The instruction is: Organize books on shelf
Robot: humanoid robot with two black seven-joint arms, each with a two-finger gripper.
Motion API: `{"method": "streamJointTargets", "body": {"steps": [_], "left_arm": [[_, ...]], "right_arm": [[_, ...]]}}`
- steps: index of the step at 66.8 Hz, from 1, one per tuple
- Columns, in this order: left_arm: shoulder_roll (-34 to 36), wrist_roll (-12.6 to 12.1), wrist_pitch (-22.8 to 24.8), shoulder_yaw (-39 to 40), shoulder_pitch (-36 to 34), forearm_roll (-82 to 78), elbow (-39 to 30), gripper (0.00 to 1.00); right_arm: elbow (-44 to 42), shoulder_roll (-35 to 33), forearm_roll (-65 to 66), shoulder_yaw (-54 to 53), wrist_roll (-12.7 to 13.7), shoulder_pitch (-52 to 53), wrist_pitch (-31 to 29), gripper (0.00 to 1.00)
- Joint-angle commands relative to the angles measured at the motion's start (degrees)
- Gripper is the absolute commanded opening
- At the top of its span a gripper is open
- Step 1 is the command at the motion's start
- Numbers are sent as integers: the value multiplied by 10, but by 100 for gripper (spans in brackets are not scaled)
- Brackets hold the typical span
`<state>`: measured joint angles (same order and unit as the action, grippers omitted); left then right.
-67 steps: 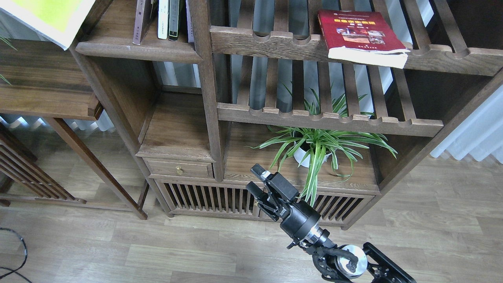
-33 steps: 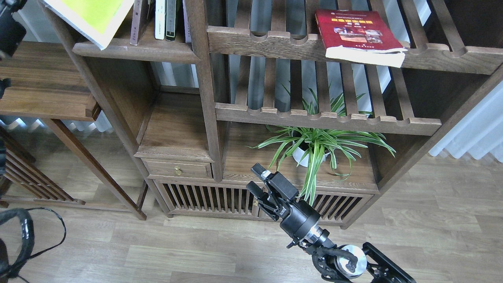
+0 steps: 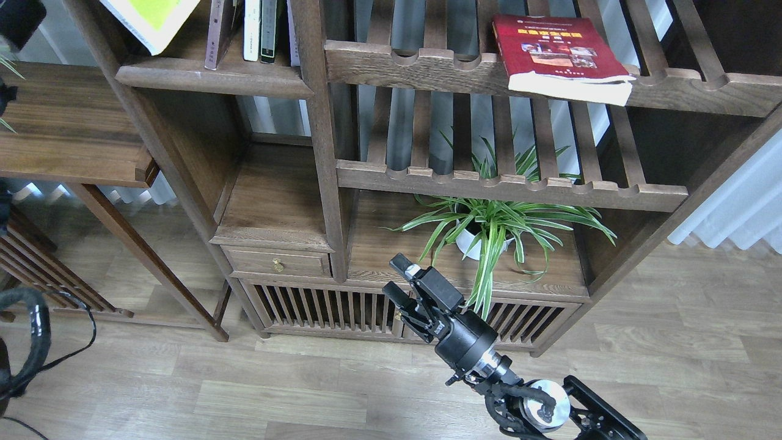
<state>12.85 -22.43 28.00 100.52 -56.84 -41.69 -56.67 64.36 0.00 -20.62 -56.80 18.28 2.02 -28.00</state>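
Observation:
The yellow-green book (image 3: 149,18) hangs tilted at the top left, its lower corner just above the left end of the brown shelf board (image 3: 201,78). Only a dark part of my left arm (image 3: 18,18) shows in the top left corner; its gripper is out of view. A dull maroon book (image 3: 219,33) stands upright on the board beside a white book (image 3: 252,30) and a dark one (image 3: 269,30). The thick red book (image 3: 559,52) lies flat on the upper notched rack (image 3: 421,67). My right gripper (image 3: 396,279) is open and empty, low in front of the cabinet.
A potted spider plant (image 3: 489,229) stands on the low board under the second slatted rack (image 3: 489,186). A dark post (image 3: 321,134) divides the unit. A side table (image 3: 67,131) stands at the left. Black cable (image 3: 36,330) lies at the lower left.
The yellow-green book has moved right, towards the shelf board, and now sits higher in the view. Part of my left arm and cable came into view at the left. My right arm has not moved.

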Motion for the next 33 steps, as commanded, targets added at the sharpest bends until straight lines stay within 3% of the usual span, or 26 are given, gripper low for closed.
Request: {"method": "streamJointTargets", "body": {"steps": [1,19,33], "left_arm": [[-1,16,0,-15,-19,-24,37,1],[-1,83,0,-52,-20,-75,54,0],[2,155,0,-93,-34,-105,92,0]], "right_arm": [[1,0,1,6,0,-1,0,98],[1,0,1,12,0,-2,0,98],[0,0,1,14,-1,-1,0,98]]}}
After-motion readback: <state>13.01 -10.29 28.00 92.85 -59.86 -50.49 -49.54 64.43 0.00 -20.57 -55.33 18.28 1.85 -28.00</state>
